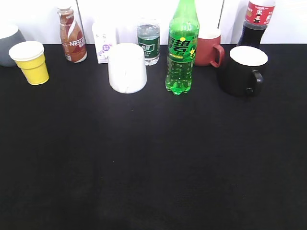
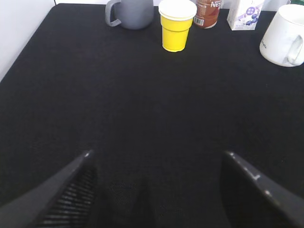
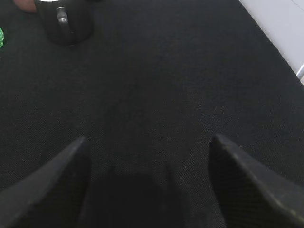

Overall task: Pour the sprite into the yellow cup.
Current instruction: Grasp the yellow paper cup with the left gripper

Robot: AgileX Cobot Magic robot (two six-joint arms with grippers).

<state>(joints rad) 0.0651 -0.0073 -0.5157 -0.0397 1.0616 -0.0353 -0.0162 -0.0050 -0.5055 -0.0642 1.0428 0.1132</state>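
Both sets of jaws stand spread apart, grasping nothing. Exterior view: the sprite (image 1: 182, 50) stands upright near the back middle of the black desk (image 1: 153, 163), between a white mug (image 1: 127, 67) and a black mug (image 1: 242, 70); the yellow cup (image 1: 31, 63) sits far left. Left wrist view: left jaws released above bare desk, the yellow cup upright well ahead beside a grey mug (image 2: 130, 13). Right wrist view: right jaws released, the black mug ahead to the left.

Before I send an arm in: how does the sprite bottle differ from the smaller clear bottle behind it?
The sprite is tall, bright green plastic, its top cut off by the exterior view; the smaller clear bottle is much shorter and colourless. The sprite's label is bright green with yellow and blue characters; the smaller bottle's is dark green. The sprite stands nearer the camera, the smaller bottle back by the wall. Both stand upright on the black table.
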